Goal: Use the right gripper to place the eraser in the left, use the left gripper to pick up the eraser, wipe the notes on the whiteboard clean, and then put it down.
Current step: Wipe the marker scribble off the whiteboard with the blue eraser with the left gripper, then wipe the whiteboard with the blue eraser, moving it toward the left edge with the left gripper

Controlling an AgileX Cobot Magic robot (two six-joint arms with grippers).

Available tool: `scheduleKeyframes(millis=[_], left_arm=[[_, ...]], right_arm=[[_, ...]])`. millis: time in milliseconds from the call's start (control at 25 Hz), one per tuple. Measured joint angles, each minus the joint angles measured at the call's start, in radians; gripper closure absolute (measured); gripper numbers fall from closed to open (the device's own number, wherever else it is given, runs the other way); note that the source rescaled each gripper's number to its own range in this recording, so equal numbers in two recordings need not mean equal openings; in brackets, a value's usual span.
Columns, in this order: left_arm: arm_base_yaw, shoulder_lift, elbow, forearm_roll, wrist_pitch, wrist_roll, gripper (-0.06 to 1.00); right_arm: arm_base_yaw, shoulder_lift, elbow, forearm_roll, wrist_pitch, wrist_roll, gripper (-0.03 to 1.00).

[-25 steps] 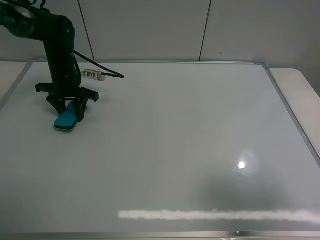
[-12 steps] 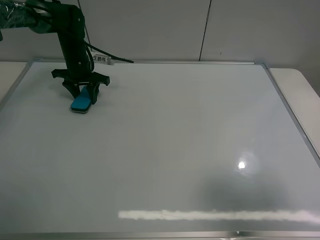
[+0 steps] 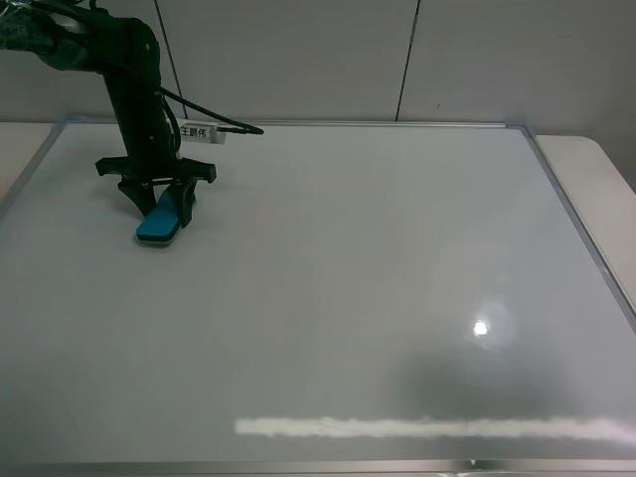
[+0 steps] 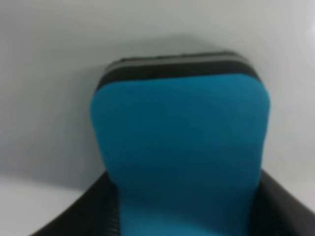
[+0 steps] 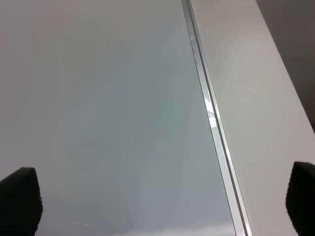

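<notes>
My left gripper (image 3: 164, 204) stands over the far left part of the whiteboard (image 3: 328, 298), its two black fingers clamped on the upper end of the eraser (image 3: 160, 225). The eraser is tilted, its lower end resting on the board surface, teal face up and the darker layer beneath. In the left wrist view the eraser (image 4: 179, 152) fills most of the picture, with a black finger at each lower side and its dark underside edge against the white surface. A white label (image 3: 196, 133) hangs on a cable beside my left arm. My right gripper (image 5: 162, 201) is spread wide and holds nothing; only its two black fingertips (image 5: 19, 199) show, above the board's right-hand silver frame (image 5: 211, 118). No red marks are visible on the board. No container appears in any view.
</notes>
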Motion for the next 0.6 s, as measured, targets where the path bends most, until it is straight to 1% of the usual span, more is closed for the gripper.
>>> scheduleKeyframes(millis=[120,200,320,440,600], left_arm=[[-0.001,-0.045,0.104,-0.010,0.002,0.000,0.92],[-0.001,-0.066,0.162,0.004,0.001,0.000,0.92],[-0.001,-0.089,0.202,0.023,-0.002,-0.006,0.92],[-0.003,-0.114,0.218,0.023,-0.020,-0.011,0.92],[-0.010,-0.195,0.247,0.030,-0.131,-0.015,0.92]], right_arm=[[0.000,0.000,0.000,0.000,0.000,0.000,-0.03],[0.000,0.000,0.000,0.000,0.000,0.000,-0.03],[0.000,0.000,0.000,0.000,0.000,0.000,-0.03],[0.000,0.000,0.000,0.000,0.000,0.000,-0.03],[0.000,0.000,0.000,0.000,0.000,0.000,-0.03]])
